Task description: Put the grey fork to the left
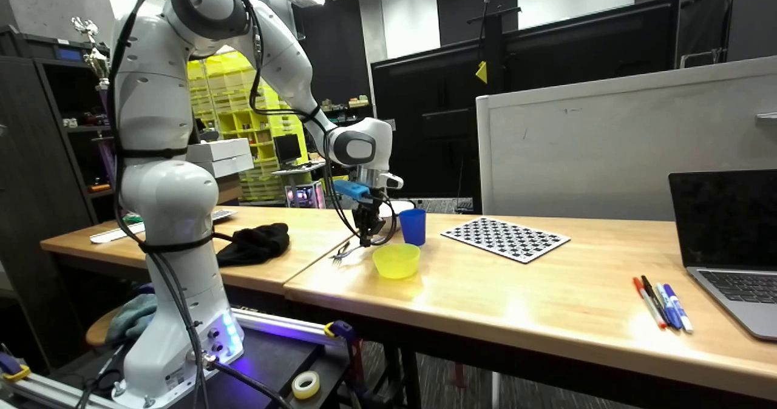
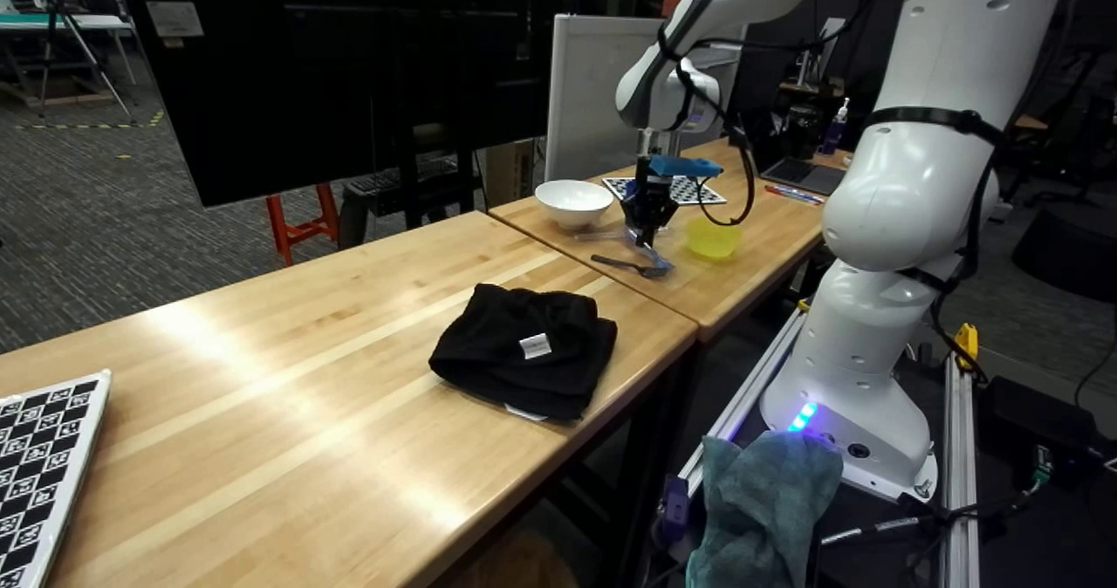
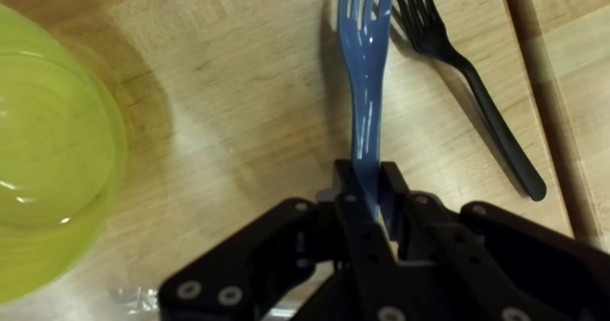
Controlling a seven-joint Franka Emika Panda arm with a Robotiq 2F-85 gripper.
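Note:
The grey fork, blue-grey in the wrist view [image 3: 367, 73], has its handle between my fingertips. My gripper [image 3: 367, 180] is shut on that handle, and the tines point away from the gripper. The fork's shadow is set off to its left, so it seems slightly raised or tilted; its exact height is unclear. In an exterior view the gripper [image 2: 646, 241] points down close to the table, with the grey fork [image 2: 656, 258] under it. It also shows in an exterior view [image 1: 365, 242], left of the yellow bowl. The handle's end is hidden by the fingers.
A black fork [image 3: 491, 106] lies right beside the grey fork. The yellow bowl [image 1: 396, 261], blue cup [image 1: 413, 227] and white bowl [image 2: 573, 202] stand close around the gripper. A clear utensil [image 2: 602, 235] lies behind. Black cloth [image 2: 528, 352] lies on the other table.

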